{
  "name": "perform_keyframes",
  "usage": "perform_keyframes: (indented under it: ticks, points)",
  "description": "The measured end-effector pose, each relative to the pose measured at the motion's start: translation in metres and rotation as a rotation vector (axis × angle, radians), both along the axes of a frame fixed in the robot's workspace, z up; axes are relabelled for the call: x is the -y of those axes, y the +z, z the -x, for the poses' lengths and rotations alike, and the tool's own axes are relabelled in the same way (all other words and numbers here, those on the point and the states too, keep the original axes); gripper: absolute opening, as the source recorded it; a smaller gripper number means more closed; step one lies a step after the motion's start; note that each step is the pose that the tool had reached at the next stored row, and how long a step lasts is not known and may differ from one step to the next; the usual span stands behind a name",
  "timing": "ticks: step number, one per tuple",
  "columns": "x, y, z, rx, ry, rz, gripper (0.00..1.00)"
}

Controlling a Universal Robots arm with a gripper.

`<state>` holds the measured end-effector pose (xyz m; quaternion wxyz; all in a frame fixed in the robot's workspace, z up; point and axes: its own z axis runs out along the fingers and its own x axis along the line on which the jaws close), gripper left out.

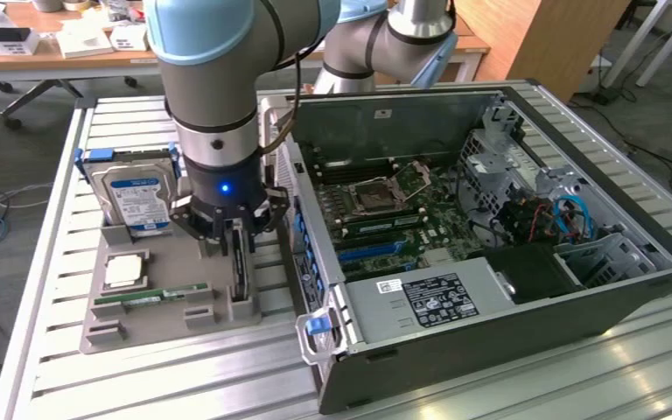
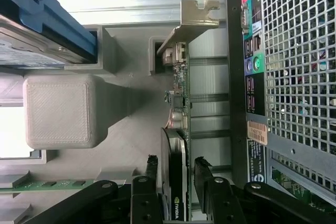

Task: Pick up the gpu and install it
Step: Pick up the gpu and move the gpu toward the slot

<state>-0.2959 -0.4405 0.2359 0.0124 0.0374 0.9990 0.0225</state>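
Wrist view, over the parts holder: the gripper (image 2: 177,163) is straddling the gpu (image 2: 179,98), its jaws standing wide with a gap showing on either side of the card and nothing clamped yet. In the exterior view the card is standing on edge in a slot of the grey holder (image 1: 150,328), left of the frame's centre, just beside the open computer case (image 1: 488,341). Doing this grasp well probably means closing squarely on the flat faces, centred, clear of the metal bracket (image 2: 195,17).

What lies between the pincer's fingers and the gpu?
Nothing but a narrow gap on each side: in the wrist view the gpu stands edge-on between the open pincer's fingers.
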Motion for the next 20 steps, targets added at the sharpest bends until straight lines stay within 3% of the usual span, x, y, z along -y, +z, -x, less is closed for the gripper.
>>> perform_keyframes:
  ticks: [9, 20]
  points:
    - [0.0000, -0.0058, 0.0002, 0.0000, 0.000, 0.0000, 0.41]
    - [-0.0004, -0.0061, 0.0001, 0.0001, 0.000, -0.0001, 0.41]
